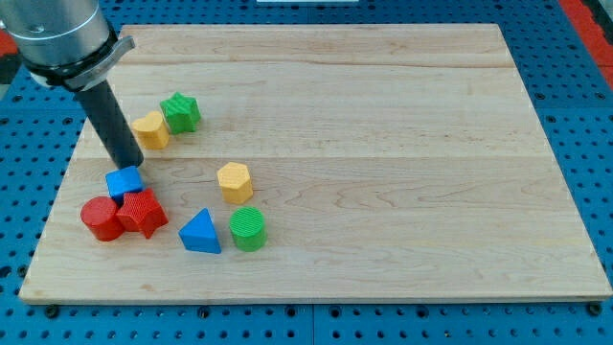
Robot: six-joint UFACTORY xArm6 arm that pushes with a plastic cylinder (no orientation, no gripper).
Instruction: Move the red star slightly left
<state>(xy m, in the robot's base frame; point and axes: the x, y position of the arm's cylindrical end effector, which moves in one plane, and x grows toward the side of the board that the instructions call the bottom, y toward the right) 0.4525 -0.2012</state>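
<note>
The red star (143,212) lies near the view's bottom left of the wooden board (383,144). It touches a red cylinder (100,218) on its left and a small blue cube (124,181) just above it. My tip (127,167) stands at the top edge of the blue cube, above and slightly left of the red star. The dark rod rises from there toward the view's top left.
A blue triangle (200,232) and a green cylinder (248,228) lie right of the red star. A yellow hexagon (235,181) sits above them. A yellow block (150,129) and a green star (179,112) lie right of the rod.
</note>
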